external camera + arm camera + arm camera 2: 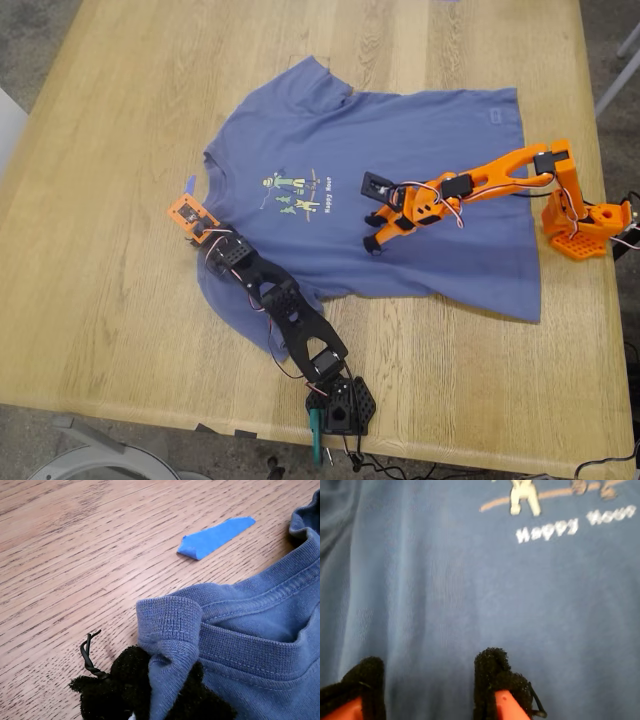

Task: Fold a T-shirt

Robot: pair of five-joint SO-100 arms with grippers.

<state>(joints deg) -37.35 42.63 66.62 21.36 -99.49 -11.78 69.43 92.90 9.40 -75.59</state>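
The slate-blue T-shirt (430,150) lies spread flat on the wooden table (110,110), print (293,192) up. My first gripper (196,232), on the black arm, is at the shirt's neck end at the exterior view's left. In the first wrist view it (155,695) is shut on a bunched fold of the ribbed collar (170,625). My second gripper (372,232), on the orange arm, is open just above the shirt's middle, beside the print. In the second wrist view its black-padded fingertips (492,672) stand apart over plain cloth (430,605), with nothing between them.
A small blue scrap of tape (190,184) lies on the wood just beyond the collar; it also shows in the first wrist view (215,537). The black arm's base (340,400) is clamped at the table's near edge, the orange base (585,225) at the exterior view's right edge.
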